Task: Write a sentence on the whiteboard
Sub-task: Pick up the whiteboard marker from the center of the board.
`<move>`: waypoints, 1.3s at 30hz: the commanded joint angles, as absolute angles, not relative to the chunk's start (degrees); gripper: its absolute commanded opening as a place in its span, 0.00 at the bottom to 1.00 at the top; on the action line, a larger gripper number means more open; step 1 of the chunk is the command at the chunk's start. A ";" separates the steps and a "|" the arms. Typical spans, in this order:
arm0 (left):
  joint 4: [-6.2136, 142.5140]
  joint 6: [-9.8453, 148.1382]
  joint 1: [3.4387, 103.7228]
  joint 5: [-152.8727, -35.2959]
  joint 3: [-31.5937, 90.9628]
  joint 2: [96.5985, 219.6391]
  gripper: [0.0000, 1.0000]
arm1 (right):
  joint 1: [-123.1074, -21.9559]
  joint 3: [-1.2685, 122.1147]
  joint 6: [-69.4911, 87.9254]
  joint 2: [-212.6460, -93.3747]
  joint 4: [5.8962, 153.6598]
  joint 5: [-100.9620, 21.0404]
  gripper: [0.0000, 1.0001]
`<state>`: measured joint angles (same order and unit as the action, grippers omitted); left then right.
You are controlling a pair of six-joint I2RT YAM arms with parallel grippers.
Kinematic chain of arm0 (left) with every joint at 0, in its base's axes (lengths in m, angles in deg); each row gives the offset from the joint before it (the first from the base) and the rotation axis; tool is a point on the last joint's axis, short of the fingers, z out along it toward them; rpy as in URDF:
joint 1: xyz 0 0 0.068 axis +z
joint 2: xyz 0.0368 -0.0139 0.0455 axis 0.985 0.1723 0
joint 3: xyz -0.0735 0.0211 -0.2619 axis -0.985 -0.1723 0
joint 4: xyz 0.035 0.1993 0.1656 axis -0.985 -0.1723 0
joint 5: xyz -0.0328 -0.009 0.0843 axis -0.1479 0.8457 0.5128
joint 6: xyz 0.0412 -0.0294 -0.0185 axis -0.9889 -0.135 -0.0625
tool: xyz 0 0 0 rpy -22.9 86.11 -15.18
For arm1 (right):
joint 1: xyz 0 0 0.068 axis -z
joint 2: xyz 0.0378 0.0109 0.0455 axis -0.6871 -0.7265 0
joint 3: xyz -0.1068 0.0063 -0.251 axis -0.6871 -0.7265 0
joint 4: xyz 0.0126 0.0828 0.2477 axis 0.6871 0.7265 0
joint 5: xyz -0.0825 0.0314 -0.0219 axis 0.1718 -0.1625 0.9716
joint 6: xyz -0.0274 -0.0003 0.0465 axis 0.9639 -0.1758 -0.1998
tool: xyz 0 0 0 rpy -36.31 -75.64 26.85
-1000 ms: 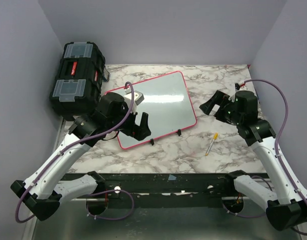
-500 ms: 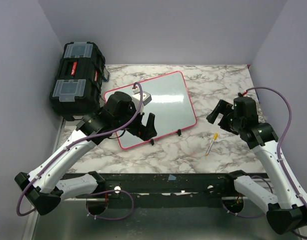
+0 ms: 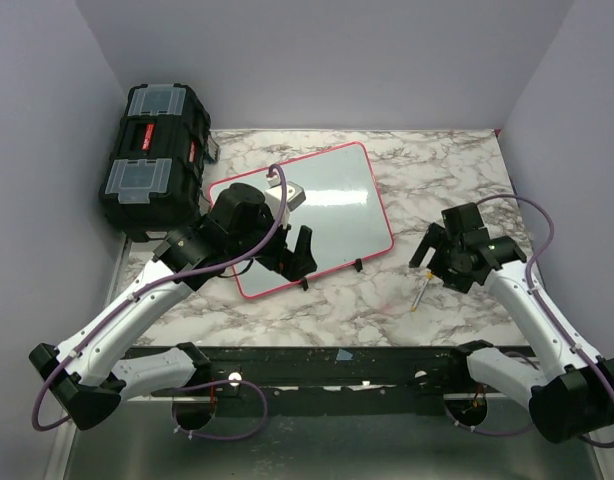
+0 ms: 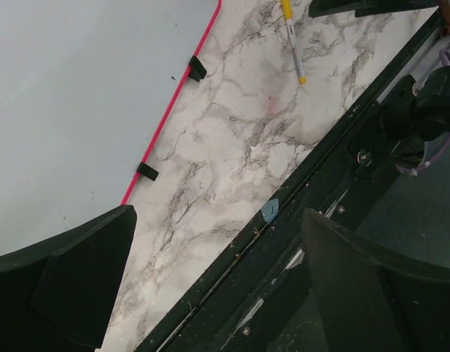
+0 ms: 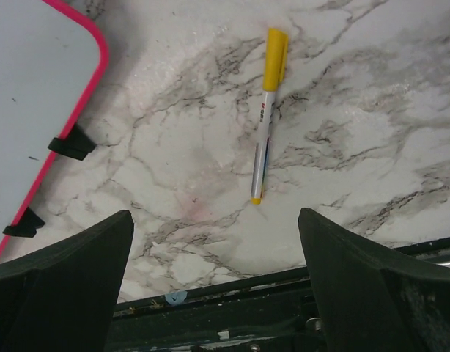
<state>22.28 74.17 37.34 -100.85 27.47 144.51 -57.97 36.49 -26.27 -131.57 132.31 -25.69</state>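
My right tool (image 5: 214, 220) hangs wide open over the marker (image 5: 265, 125), which lies on the desk (image 3: 437, 170) at 4 o'clock from the blank whiteboard (image 3: 327, 200). I fear the thin marker rolls away if one finger touches it first. My left tool (image 4: 218, 214), also wide, is over the board's near edge. One second ago the right tool was farther toward 12 o'clock.

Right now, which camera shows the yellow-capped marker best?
The right wrist view: the marker lies whole and close, cap and lettering clear. The left wrist view cuts it off at the top edge; the top view shows it tiny.
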 commanded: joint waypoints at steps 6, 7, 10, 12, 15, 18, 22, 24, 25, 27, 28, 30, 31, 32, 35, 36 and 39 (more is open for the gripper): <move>21.31 74.71 37.01 -98.96 25.43 141.15 0.96 | -57.91 32.99 -32.33 -133.40 133.57 -23.46 0.96; 21.31 74.73 37.01 -98.84 25.14 140.79 0.96 | -57.86 33.20 -32.50 -134.57 133.62 -23.06 0.96; 21.22 74.84 37.01 -98.46 24.32 140.05 0.96 | -57.91 33.07 -33.15 -137.02 132.97 -22.44 0.96; 21.13 75.12 37.01 -98.30 23.92 139.78 0.95 | -57.91 32.65 -33.27 -137.92 131.84 -22.59 0.96; 20.95 75.49 37.01 -98.22 23.58 139.41 0.94 | -57.91 32.14 -33.84 -139.00 130.98 -22.39 0.95; 21.11 75.65 37.00 -97.89 23.10 138.75 0.93 | -57.91 31.03 -34.53 -139.91 129.89 -22.04 0.93; 21.15 75.85 37.01 -97.78 22.61 138.61 0.92 | -57.89 28.44 -35.74 -141.06 127.08 -22.00 0.83; 21.04 75.93 37.01 -97.62 22.73 138.58 0.91 | -57.91 27.38 -36.38 -141.66 125.75 -21.70 0.79; 21.04 75.98 37.01 -97.45 22.73 138.53 0.91 | -57.91 27.02 -36.75 -141.92 125.12 -21.28 0.78; 21.12 76.11 37.01 -97.25 22.57 138.43 0.91 | -57.91 26.42 -37.47 -142.62 124.18 -20.03 0.74; 21.21 76.18 37.01 -97.16 22.43 138.31 0.91 | -57.90 26.25 -37.78 -143.08 123.63 -19.41 0.71; 21.31 76.41 37.01 -97.11 22.12 138.22 0.91 | -57.91 26.22 -37.93 -144.33 122.71 -18.46 0.65; 21.24 76.59 37.01 -97.08 21.96 138.15 0.90 | -57.91 26.25 -37.85 -144.93 122.04 -18.24 0.63; 21.23 76.64 37.01 -96.99 21.82 138.04 0.90 | -57.91 26.28 -37.85 -145.78 121.60 -17.82 0.61; 21.22 76.81 37.01 -96.66 21.34 137.60 0.90 | -57.90 26.31 -37.82 -148.58 120.23 -16.80 0.57; 21.22 76.81 37.01 -96.51 21.18 137.43 0.90 | -57.90 26.17 -37.69 -149.61 119.71 -16.76 0.56; 20.96 76.82 37.01 -95.99 20.98 137.25 0.90 | -57.91 25.54 -37.28 -151.81 117.78 -17.27 0.52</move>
<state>20.99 76.27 37.23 -97.96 21.55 138.61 -57.97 26.61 -36.89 -149.31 121.33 -19.48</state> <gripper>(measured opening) 0.905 0.547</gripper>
